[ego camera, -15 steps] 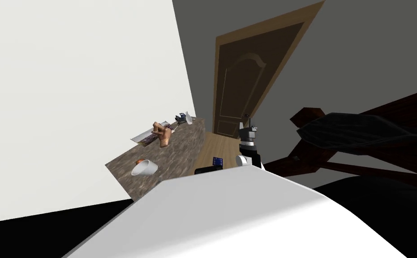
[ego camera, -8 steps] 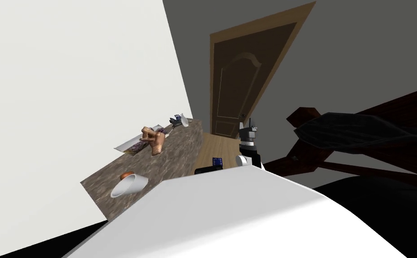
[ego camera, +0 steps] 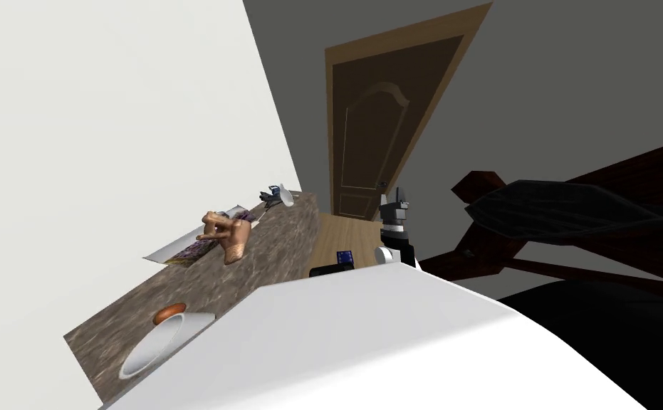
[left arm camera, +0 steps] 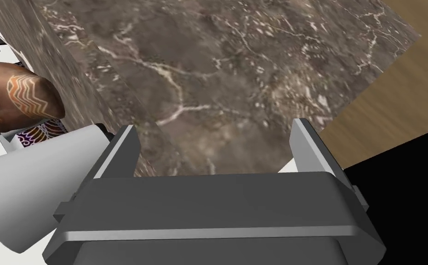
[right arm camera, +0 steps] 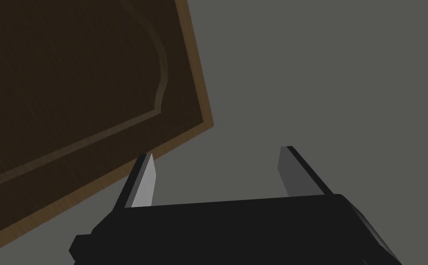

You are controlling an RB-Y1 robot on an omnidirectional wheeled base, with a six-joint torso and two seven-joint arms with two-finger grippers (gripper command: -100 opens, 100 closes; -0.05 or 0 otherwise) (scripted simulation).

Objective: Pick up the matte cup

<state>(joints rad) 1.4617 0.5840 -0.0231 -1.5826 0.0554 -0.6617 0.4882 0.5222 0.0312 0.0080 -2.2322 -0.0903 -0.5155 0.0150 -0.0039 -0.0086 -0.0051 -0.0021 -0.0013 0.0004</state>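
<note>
- Brown, white-veined stone made up the counter (ego camera: 280, 242), which ran along the white wall on my left.
- The white cup (ego camera: 153, 347) lay on its side at the counter's near end, its open mouth turned toward the near edge.
- An orange object (ego camera: 169, 313) sat just beside the cup, on its far side.
- Farther along the counter stood a tan hand-shaped figure (ego camera: 226, 236), next to a patterned sheet (ego camera: 191, 249).
- The left claw (left arm camera: 214, 142) was spread wide with nothing between its fingers. It faced the counter's veined side, with wood floor (left arm camera: 392, 101) and a black area past the corner.
- In the left wrist view a white tapered shape, which looked like the cup, lay just outside one finger rather than in the gap. The figure's zigzag-marked wrist was beyond it.
- The right claw (right arm camera: 217, 158) was raised to the right of the left one, and its fingers were also spread apart and empty.
</note>
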